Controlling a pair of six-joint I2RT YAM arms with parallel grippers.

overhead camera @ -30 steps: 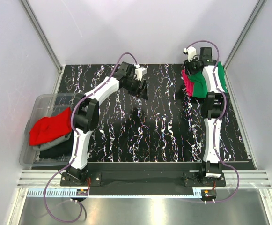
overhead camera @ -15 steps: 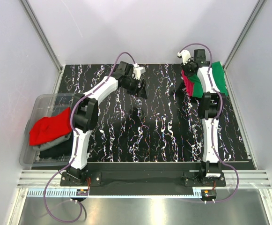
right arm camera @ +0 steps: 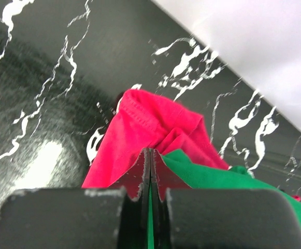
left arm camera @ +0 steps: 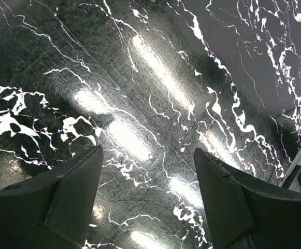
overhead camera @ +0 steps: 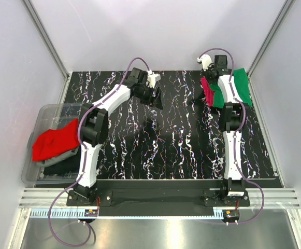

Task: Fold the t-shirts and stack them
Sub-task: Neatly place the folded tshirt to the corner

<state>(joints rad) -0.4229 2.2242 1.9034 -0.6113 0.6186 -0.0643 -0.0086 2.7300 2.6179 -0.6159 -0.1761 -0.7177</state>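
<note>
A bright green t-shirt [overhead camera: 242,85] lies over a magenta-pink t-shirt [overhead camera: 209,92] at the table's back right. My right gripper [overhead camera: 211,78] is down at that pile. In the right wrist view its jaws [right arm camera: 150,153] are pressed together with a sliver of the green t-shirt [right arm camera: 212,176] pinched between them, and the pink t-shirt [right arm camera: 134,135] lies just ahead. My left gripper [overhead camera: 157,98] hovers open over bare table at the back centre, nothing between its fingers [left arm camera: 147,155]. A red t-shirt [overhead camera: 54,139] rests on grey [overhead camera: 70,153] and black [overhead camera: 59,167] ones in the bin.
The clear plastic bin [overhead camera: 41,111] sits on the table's front left. White walls with metal rails close in the back and both sides. The black marbled table [overhead camera: 176,140] lies between the two arms.
My right gripper has gone from half open to shut and has shifted slightly left and down; the green t-shirt has barely moved. The left arm has barely moved.
</note>
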